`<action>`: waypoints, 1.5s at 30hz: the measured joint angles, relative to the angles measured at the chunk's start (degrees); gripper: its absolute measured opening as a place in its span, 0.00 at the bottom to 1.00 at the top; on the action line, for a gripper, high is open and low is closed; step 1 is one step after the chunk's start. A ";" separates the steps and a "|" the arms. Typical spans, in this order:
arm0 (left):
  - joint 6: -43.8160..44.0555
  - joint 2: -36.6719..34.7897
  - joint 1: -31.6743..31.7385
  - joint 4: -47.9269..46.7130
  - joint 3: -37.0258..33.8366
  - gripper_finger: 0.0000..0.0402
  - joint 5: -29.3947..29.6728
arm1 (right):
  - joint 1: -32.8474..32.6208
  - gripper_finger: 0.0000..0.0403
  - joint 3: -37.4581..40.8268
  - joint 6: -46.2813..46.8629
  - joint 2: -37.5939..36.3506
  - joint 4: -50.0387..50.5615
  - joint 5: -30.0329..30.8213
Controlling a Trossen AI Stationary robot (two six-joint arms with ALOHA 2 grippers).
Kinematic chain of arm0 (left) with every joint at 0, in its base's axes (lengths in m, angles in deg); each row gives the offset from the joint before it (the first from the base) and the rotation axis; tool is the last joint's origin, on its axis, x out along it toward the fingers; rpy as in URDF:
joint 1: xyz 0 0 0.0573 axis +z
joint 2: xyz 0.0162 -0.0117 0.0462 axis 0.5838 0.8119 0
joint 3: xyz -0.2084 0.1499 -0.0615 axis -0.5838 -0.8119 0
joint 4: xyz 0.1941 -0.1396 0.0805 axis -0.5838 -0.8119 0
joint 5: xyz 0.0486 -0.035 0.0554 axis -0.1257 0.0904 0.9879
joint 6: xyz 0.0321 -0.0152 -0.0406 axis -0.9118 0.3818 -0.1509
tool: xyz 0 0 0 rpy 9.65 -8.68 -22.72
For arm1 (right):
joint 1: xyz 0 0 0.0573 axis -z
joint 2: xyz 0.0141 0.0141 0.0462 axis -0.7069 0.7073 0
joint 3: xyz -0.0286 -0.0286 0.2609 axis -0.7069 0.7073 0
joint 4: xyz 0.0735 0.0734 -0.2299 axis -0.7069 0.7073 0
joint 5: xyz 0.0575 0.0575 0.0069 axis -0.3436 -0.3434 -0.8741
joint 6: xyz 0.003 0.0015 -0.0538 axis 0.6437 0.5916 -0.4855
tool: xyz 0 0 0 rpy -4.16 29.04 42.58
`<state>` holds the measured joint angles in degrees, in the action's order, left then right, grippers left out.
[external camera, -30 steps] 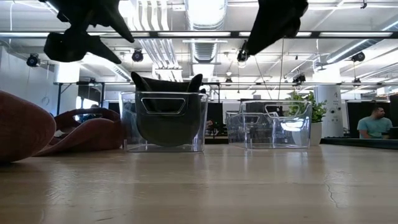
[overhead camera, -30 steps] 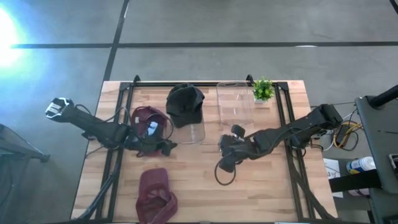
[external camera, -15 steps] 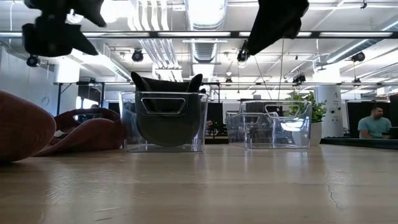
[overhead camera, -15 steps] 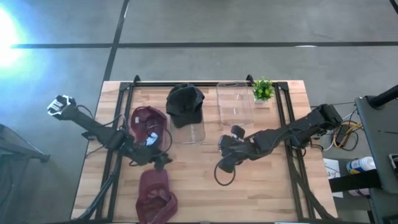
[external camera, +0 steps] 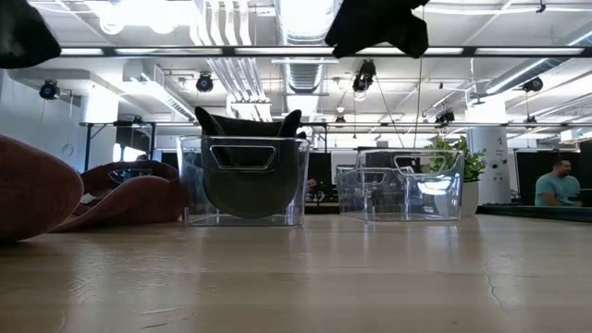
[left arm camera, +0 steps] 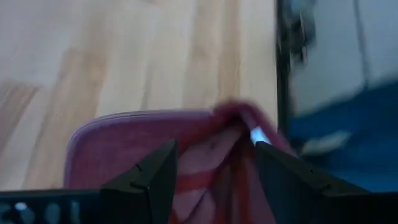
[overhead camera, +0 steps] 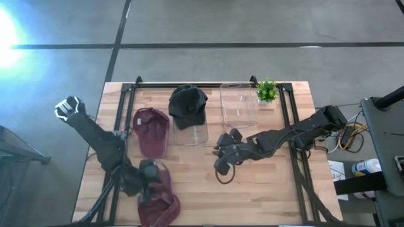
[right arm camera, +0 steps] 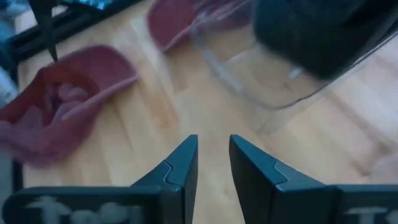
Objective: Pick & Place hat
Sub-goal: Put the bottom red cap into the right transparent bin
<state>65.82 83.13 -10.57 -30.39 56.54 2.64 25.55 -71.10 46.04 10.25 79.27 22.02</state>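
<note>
Two maroon hats lie on the table: one near the near edge [overhead camera: 161,200] [left arm camera: 124,143] [right arm camera: 56,106], one farther back [overhead camera: 151,130] [external camera: 129,199] beside a clear bin [overhead camera: 197,133]. A black hat [overhead camera: 188,106] [external camera: 248,171] sits in that bin. My left gripper [overhead camera: 148,173] [left arm camera: 214,165] hovers open above the near maroon hat, its fingers on either side of the hat's raised part. Its fingers are out of sight in the low view [external camera: 18,32]. My right gripper [overhead camera: 221,161] [right arm camera: 213,158] hangs over the table's middle, fingers a narrow gap apart.
A second, empty clear bin [overhead camera: 238,106] [external camera: 400,185] stands right of the first, with a small green plant [overhead camera: 267,90] at the far right corner. Black frame rails [overhead camera: 120,132] run along the table's left and right sides. Bare wood lies near the right gripper.
My left gripper has swung from over the far maroon hat toward the table's near edge and now hovers over the near maroon hat. My right gripper has shifted a little toward the table's left. Both hats lie where they were.
</note>
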 joint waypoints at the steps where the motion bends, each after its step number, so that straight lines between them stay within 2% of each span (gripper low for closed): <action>1: -4.61 1.56 -0.12 -0.01 0.66 0.52 -0.97 | -0.05 0.22 0.01 0.06 0.31 0.03 -1.84; 7: -27.31 9.75 0.84 -0.61 5.73 0.52 -3.14 | -2.15 0.24 0.10 5.85 4.63 -0.64 -13.31; 10: -34.16 11.86 1.53 -2.53 7.22 0.52 -4.84 | -4.42 0.26 0.11 10.61 6.35 -0.62 -14.22; 14: -42.57 11.62 2.84 -3.55 7.45 0.52 -10.92 | -7.57 0.28 0.11 13.71 6.87 -0.64 -13.24; 20: -48.29 11.88 7.43 -5.49 9.16 0.52 -14.85 | -10.82 0.30 -0.01 13.81 6.51 1.33 -10.62; 26: -54.78 14.30 13.76 -7.22 11.14 0.52 -18.02 | -12.07 0.30 0.02 20.24 6.61 9.62 -16.84; 29: -58.67 17.01 15.99 -7.02 12.07 0.52 -20.00 | -13.17 0.30 0.02 21.09 6.61 9.45 -16.90; 34: -63.41 22.14 17.77 -8.58 13.66 0.52 -27.19 | -14.49 0.30 0.02 21.08 6.61 9.45 -16.68; 41: -68.47 26.85 17.85 -10.84 14.71 0.52 -26.72 | -14.56 0.30 0.02 21.09 6.61 9.44 -16.24; 45: -71.34 28.63 17.96 -15.69 14.91 0.52 -25.62 | -14.58 0.29 0.02 20.78 6.61 9.40 -16.24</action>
<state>-5.53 111.75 7.38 -46.08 71.45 -22.97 10.96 -71.08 66.81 16.86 88.67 5.78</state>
